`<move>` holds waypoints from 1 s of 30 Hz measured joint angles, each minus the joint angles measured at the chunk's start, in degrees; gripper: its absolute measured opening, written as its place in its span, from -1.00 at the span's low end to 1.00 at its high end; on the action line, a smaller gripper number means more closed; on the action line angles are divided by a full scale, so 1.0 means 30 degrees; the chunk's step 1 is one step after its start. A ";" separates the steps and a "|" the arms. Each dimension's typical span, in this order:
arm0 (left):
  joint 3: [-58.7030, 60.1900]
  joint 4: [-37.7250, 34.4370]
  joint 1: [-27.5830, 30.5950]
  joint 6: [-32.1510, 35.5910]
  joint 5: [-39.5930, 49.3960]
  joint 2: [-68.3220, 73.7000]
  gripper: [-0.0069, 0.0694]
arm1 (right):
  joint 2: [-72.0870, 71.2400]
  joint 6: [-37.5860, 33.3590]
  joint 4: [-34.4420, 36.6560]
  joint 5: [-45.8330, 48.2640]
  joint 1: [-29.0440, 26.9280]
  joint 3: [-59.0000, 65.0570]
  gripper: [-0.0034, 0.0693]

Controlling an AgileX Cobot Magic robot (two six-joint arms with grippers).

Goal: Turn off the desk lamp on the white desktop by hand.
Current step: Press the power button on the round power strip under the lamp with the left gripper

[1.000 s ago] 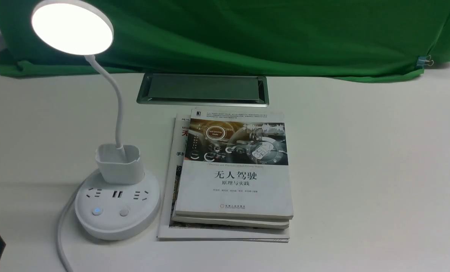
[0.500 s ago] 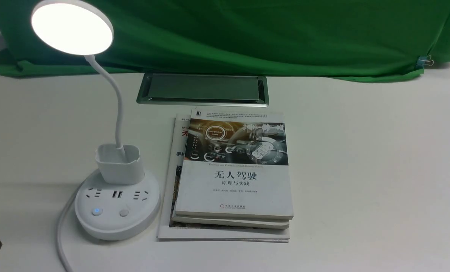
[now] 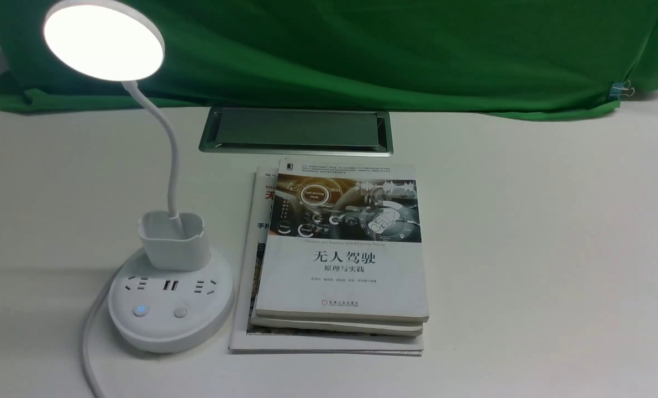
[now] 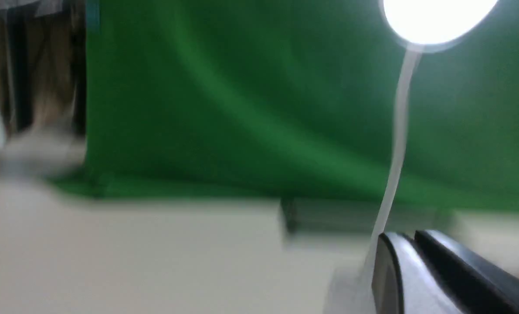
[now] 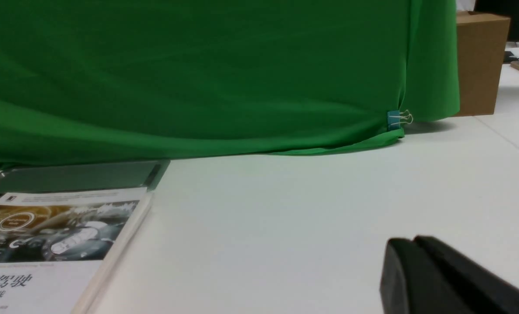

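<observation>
Left end effector [image 4: 416,266] withdrawn, desk lamp [image 3: 171,246] glowing

A smooth plastic desk lamp [image 3: 171,246] stands on the matt white desktop [image 3: 527,249].

Left wrist view smeared, desk lamp [image 4: 399,131] base perhaps behind left hand [image 4: 412,244], right hand [image 5: 412,250] cropped, grip unreadable
</observation>
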 joint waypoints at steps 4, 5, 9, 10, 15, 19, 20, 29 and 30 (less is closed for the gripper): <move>-0.0050 -0.0354 0.0000 -0.0378 -0.2718 0.0000 -0.76 | 0.0000 0.0000 0.0000 0.0000 0.0000 0.0000 -0.81; -0.0303 -0.0357 0.0000 -0.0503 -0.2264 0.0101 -0.76 | 0.0000 0.0000 0.0000 0.0000 0.0000 0.0000 -0.81; -0.3571 0.0136 0.0000 -0.0572 -0.0221 0.1821 -0.76 | 0.0000 0.0000 0.0000 0.0000 0.0000 0.0000 -0.81; -0.4700 0.0228 0.0000 -0.0572 0.0533 0.2531 -0.76 | 0.0000 0.0000 0.0000 0.0000 0.0000 0.0000 -0.81; -0.9195 0.0346 0.0000 -0.0572 0.5866 0.6619 -0.76 | 0.0000 0.0000 0.0000 -0.0021 0.0000 0.0000 -0.81; -1.0204 0.0346 0.0000 -0.0415 0.9446 1.0224 -0.76 | 0.0000 0.0000 0.0000 -0.0021 0.0000 0.0000 -0.81; -1.0204 0.0346 0.0000 -0.0415 0.9605 1.0718 -0.76 | 0.0000 0.0000 0.0000 -0.0004 0.0000 0.0000 -0.81; -1.0836 -0.1824 0.0000 0.0393 1.0180 1.8030 -0.76 | 0.0000 0.0000 0.0000 -0.0004 0.0000 0.0000 -0.81; -1.1193 -0.1983 0.0000 0.0892 1.0828 1.8813 -0.76 | 0.0000 0.0000 0.0000 -0.0004 0.0000 0.0000 -0.81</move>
